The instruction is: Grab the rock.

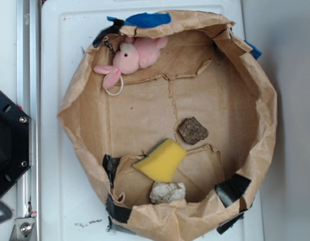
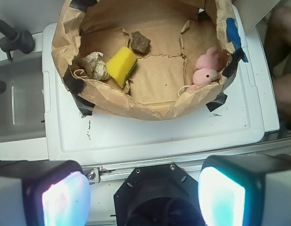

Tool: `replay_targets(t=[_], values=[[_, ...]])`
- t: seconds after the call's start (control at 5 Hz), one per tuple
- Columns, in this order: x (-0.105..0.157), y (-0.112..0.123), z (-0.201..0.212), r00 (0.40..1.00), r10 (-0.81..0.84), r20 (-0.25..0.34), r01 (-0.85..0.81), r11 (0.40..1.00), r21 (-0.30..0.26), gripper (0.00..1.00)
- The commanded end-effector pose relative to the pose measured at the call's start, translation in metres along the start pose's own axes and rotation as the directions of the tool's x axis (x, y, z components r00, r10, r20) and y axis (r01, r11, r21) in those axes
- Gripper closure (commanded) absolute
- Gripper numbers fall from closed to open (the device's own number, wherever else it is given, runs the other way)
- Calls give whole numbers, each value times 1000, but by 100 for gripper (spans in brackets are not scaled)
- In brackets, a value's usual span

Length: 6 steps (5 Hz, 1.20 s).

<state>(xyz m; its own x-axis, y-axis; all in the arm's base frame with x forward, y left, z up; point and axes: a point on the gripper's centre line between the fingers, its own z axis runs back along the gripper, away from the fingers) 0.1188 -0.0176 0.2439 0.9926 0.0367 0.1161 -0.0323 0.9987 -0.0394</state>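
A white plastic table top (image 1: 64, 60) fills most of the exterior view, with black specks toward 7 o'clock. A metal rail (image 1: 27, 65) runs along its 9 o'clock edge. In the wrist view a grey sink (image 2: 18, 106) sits at 9 o'clock.

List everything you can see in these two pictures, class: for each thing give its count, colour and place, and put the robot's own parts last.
Paper bin: 1, brown with black and blue tape, on the white top.
Rock: 1, dark brown, on the bin floor, right of centre in the exterior view.
Sponge: 1, yellow, beside the rock, nearer the bin's wall.
Paper wad: 1, off-white, crumpled, against the wall next to the sponge.
Bunny: 1, pink plush, against the opposite wall.
White top: 1, under the bin.
Sink: 1, grey, beside the white top.
Gripper: 1, open, outside the bin; pale finger pads.
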Motion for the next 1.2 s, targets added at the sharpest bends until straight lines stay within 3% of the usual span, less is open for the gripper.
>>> replay_targets(t=[0.0,0.2,0.6,1.0], values=[[0,0,0,1000,0,0,0,1000,0,0],[0,9,1,999,39,11,-39,999,32,0],[97,-4,-28,999,31,4,-32,997,69,0],[127,-5,-51,997,-73,9,73,997,40,0]])
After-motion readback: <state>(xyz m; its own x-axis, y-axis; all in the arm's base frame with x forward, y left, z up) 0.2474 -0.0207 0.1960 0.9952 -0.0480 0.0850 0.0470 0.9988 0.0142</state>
